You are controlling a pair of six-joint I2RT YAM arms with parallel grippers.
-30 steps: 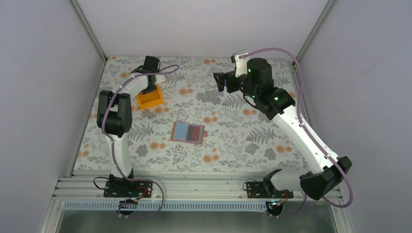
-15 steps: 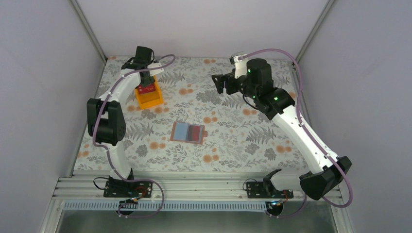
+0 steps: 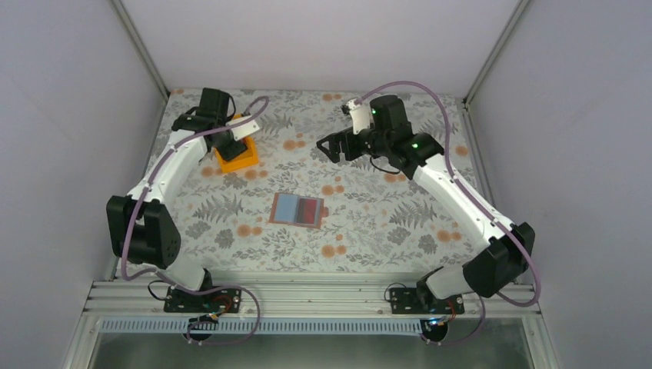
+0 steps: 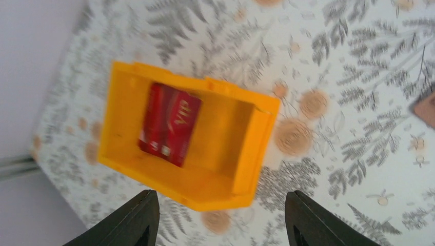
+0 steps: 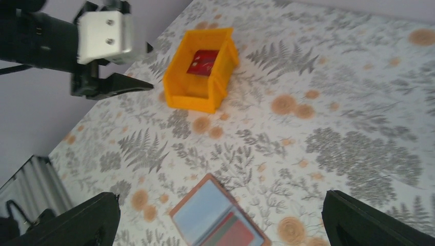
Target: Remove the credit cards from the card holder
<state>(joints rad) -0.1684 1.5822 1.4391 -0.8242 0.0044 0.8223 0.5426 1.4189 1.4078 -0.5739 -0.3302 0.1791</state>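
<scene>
Both claws stand spread wide, with nothing between their fingers. Top view: the left claw hangs over the far-left part of the floral table, just above the orange tray and partly covering it from the camera. Left wrist view: the two dark fingertips of the left claw frame the near wall of the orange tray from above, without touching it. A red card marked VIP lies flat on the tray floor, close against one end wall. Blur leaves it unclear whether this is one card or two overlapping.

The card holder lies open and flat near the middle of the table, well apart from the tray and between the two arms. Its left half shows light blue lining; its right half is filled by another red card, the inserted card.

The right claw hangs above the far-centre of the table, beyond the card holder, its fingers pointing toward the left side. Right wrist view: the right claw has one finger at each lower corner of the frame. The card holder lies at the lower edge between them, the orange tray with its red card sits farther off, and the left claw hangs beside that tray
</scene>
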